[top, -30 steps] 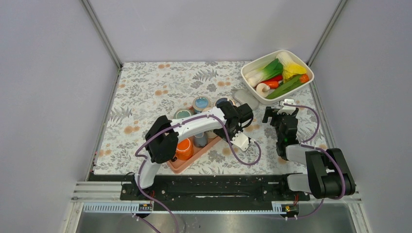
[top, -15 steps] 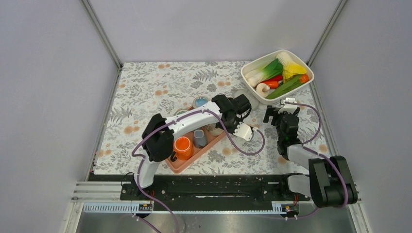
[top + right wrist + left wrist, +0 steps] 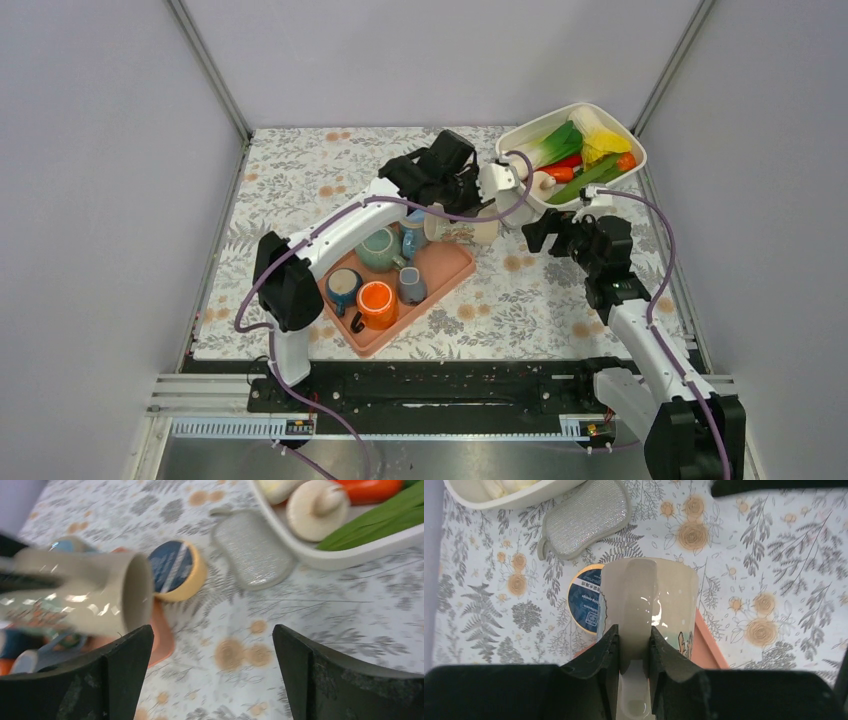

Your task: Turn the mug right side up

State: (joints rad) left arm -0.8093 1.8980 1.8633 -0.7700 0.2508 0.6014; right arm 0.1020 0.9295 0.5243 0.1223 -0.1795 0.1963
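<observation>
Left tool (image 3: 634,632) has lifted the glossy beige mug (image 3: 666,592) sideways

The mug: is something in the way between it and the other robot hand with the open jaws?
Nothing visible. The left gripper holds the mug by its handle, off the table, its mouth turned toward the open right gripper. The grey sponge lies lower, on the table.

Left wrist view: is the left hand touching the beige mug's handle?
Touching. In the left wrist view the left hand has its fingers pressed against both sides of the handle of the beige mug.
</observation>
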